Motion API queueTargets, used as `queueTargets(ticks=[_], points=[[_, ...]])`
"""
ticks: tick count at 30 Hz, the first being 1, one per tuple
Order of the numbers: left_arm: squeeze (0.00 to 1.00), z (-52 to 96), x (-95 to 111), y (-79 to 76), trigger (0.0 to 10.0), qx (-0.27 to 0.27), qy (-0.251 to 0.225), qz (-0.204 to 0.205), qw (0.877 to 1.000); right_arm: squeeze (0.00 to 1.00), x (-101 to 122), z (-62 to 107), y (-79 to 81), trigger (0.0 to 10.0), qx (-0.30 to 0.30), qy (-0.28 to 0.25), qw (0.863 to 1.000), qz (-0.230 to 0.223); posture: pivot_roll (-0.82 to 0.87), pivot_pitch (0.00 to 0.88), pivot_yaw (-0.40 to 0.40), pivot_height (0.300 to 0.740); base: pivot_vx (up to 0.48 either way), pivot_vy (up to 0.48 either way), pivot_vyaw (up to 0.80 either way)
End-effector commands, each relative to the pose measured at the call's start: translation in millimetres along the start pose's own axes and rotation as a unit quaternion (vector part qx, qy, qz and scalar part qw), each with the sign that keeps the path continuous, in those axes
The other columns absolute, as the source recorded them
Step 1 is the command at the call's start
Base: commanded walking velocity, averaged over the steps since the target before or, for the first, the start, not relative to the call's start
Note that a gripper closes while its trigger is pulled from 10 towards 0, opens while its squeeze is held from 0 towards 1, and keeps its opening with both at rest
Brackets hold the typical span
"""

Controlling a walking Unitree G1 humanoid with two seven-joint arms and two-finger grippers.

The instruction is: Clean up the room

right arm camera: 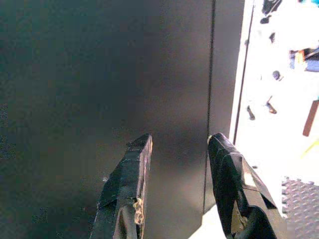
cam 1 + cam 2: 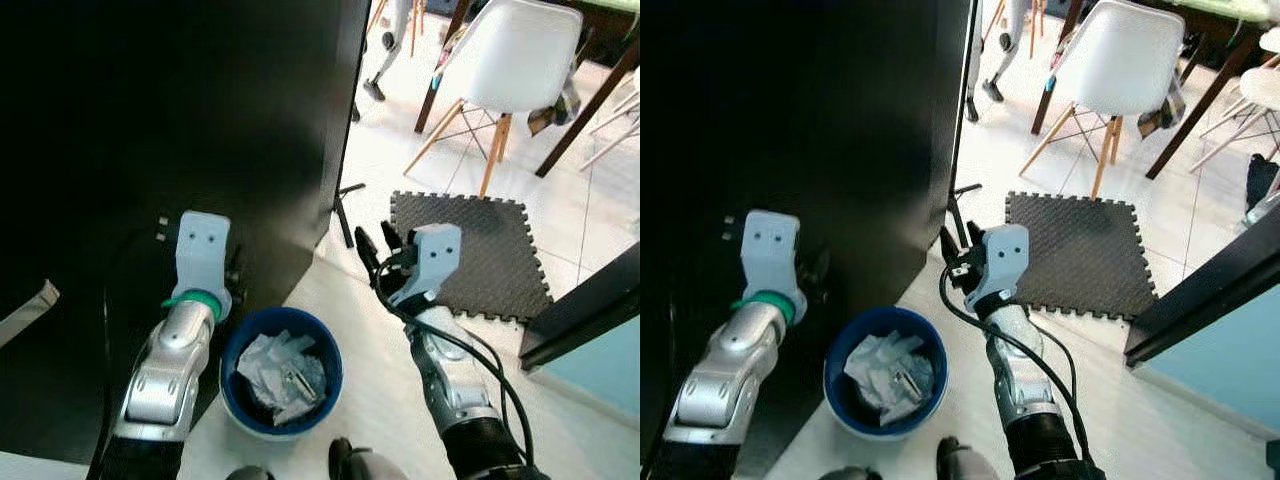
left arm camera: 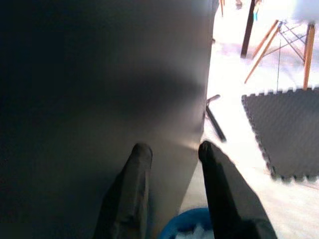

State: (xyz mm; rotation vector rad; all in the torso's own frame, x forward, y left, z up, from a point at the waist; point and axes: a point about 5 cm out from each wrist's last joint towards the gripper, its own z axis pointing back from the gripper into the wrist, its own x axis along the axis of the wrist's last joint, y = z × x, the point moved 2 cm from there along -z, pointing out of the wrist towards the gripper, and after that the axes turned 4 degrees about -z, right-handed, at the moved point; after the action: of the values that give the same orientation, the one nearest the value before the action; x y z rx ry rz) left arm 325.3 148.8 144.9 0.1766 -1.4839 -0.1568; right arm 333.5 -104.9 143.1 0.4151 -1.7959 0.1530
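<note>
A blue bin holding crumpled white paper stands on the pale floor, between my two arms and close to my feet. My left gripper is open and empty. It is held above and to the left of the bin, close to a tall black panel, and the bin's blue rim lies well below its fingers, off to their right. My right gripper is also open and holds nothing. It hovers over the floor to the right of the bin and points toward the panel's edge.
A grey foam mat lies on the floor ahead right. Behind it are a white chair on wooden legs and a dark table leg. A black bar lies by the panel's corner. A dark beam crosses at right.
</note>
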Motion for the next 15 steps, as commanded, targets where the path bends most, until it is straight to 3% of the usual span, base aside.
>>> queueTargets(ticks=[1, 15], points=[[0.0, -0.1, -7.8, -1.3, 10.0, 0.004, 0.01, -0.003, 1.0, 0.0, -3.7, 3.7, -0.7, 10.0, -0.004, 0.014, 1.0, 0.0, -0.08, 0.0, 0.037, 0.74, -0.289, 0.0, 0.0], [0.0, 2.4, -14.6, -1.3, 10.0, 0.02, 0.009, 0.002, 1.0, 0.0, -8.0, 7.8, 13.1, 10.0, 0.015, 0.032, 0.999, -0.017, -0.07, 0.033, 0.029, 0.74, -0.341, 0.0, 0.0]])
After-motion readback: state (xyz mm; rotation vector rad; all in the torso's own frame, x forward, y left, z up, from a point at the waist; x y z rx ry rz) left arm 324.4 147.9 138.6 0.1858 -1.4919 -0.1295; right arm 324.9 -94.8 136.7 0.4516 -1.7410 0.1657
